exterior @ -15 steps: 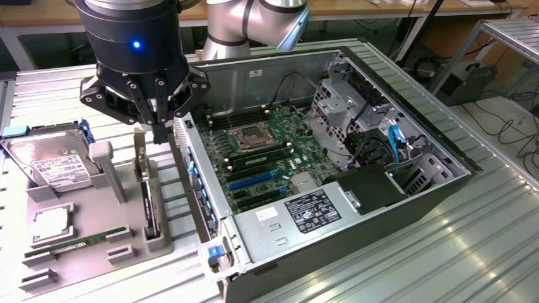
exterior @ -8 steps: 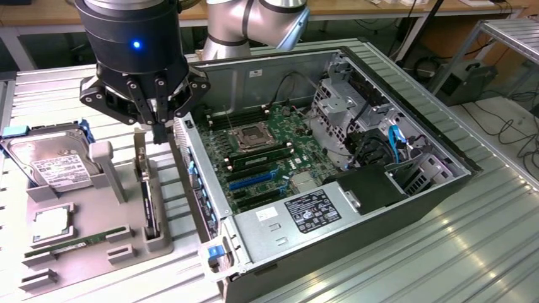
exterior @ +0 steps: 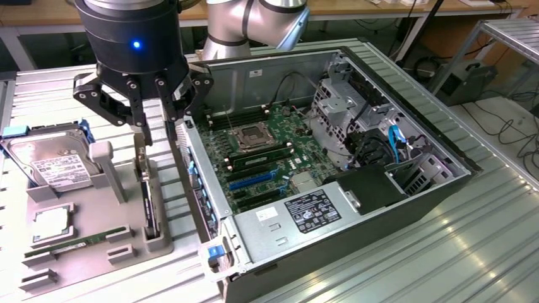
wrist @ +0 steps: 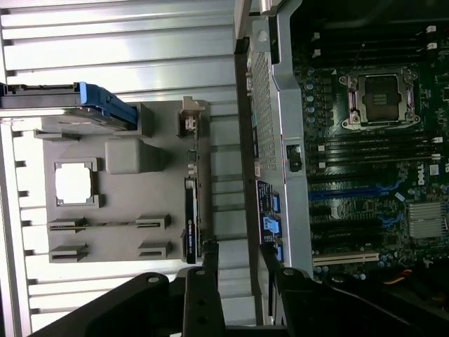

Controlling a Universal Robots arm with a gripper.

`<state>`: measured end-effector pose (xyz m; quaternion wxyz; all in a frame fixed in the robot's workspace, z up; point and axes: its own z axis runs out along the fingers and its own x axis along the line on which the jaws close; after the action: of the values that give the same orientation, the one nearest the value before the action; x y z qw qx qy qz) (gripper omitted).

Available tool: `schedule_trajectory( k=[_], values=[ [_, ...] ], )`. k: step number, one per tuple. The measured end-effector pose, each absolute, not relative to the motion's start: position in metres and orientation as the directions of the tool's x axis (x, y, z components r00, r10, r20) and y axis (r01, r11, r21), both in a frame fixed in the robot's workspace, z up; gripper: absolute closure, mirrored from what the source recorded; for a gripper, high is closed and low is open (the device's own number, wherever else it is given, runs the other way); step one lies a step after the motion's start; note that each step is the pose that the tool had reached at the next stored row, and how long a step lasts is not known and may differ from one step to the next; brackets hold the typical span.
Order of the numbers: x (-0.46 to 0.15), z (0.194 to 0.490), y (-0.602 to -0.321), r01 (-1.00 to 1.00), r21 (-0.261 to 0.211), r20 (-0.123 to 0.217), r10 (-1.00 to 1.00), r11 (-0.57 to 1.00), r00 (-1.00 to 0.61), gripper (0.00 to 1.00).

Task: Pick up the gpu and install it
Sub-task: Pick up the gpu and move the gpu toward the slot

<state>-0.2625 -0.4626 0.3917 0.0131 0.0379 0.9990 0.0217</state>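
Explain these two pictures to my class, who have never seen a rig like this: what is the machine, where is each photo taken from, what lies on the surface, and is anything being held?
The machine is a robot arm that ends in two fingers. One picture comes from a camera standing off to the side. The other comes from a camera on the arm's wrist, looking down past the fingers. On the ribbed metal table lies an open computer case with its motherboard exposed. Beside it, a grey holder carries a hard drive, a processor chip, a RAM stick and the gpu, which stands on edge. The fingers are open and poised over the gpu, holding nothing.
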Motion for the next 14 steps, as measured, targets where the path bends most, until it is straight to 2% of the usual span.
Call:
schedule_trajectory(
  k=[6, 14],
  values=[
    [-0.269, 0.388, -0.463, 0.075, 0.045, -0.024, 0.076, 0.996, -0.997, 0.64],
    [-0.279, 0.367, -0.463, 0.075, 0.045, -0.024, 0.076, 0.996, -0.997, 0.64]
  ],
)
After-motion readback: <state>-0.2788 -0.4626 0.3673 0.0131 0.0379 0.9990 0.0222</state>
